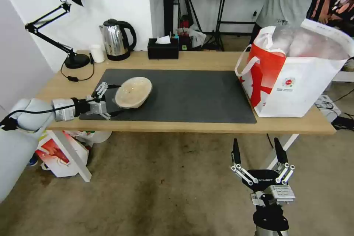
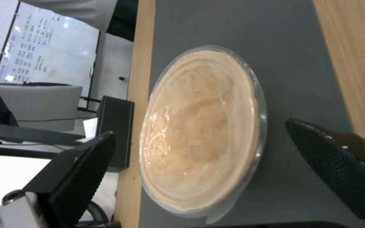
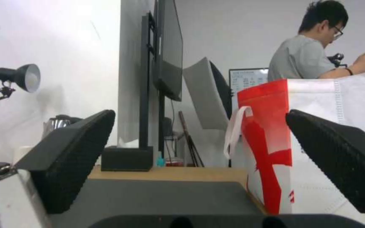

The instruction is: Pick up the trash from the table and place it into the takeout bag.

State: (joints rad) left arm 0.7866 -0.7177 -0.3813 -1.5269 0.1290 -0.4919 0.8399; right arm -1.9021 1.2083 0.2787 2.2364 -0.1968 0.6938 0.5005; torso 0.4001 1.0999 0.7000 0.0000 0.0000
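A shallow beige bowl (image 1: 133,92) with a clear rim lies tilted on the dark grey mat (image 1: 191,96) at the table's left part. My left gripper (image 1: 115,99) is open, its black fingers on either side of the bowl's near rim, one finger (image 2: 85,164) at each flank of the bowl (image 2: 201,133). The takeout bag (image 1: 295,73), white with a red panel and foil lining, stands open at the table's right end, also in the right wrist view as the bag (image 3: 317,142). My right gripper (image 1: 259,151) is held open before the table's front edge, higher than the table top, in front of the bag.
At the back of the table (image 1: 206,61) stand a black desk lamp (image 1: 66,22), a small white cup (image 1: 97,53), a steel kettle (image 1: 117,39) and a black tissue box (image 1: 163,48). A red and white box (image 1: 59,153) sits on the floor under the left end. A person stands behind the bag.
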